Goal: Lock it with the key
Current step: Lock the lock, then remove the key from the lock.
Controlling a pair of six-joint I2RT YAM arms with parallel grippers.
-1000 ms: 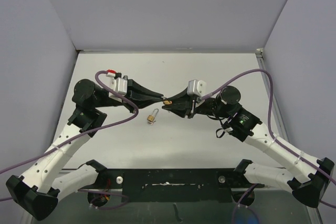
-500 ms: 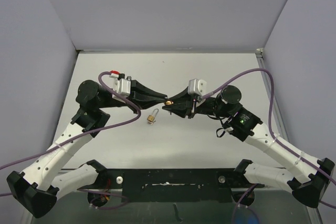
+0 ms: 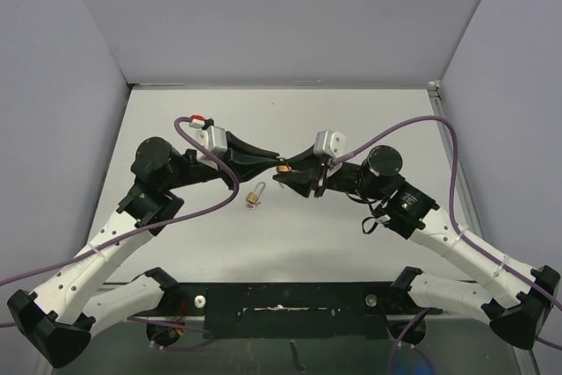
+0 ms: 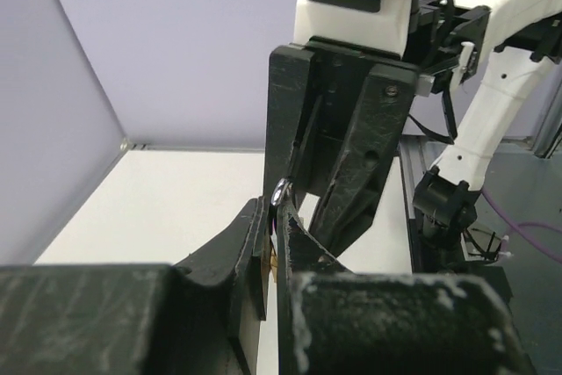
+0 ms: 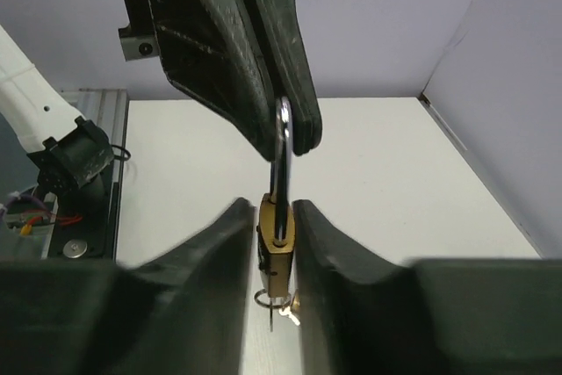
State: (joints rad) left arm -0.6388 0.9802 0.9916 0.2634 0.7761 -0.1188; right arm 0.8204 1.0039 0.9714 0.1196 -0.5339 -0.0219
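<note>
Two brass padlocks [image 5: 275,256], held one's silver shackle [image 5: 283,151] upright | right hand [image 5: 274,227] opens around body | left hand [image 3: 273,163] pinches shackle

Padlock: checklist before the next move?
1. Brass padlock body clamped between right fingers: not ok, they are opening.
2. Left fingers shut on the shackle: ok.
3. Shackle pushed home in the body: cannot tell.
4. Key in the lock: ok.
5. A set of fingers free to turn the key: ok, only the left set is holding the padlock.
</note>
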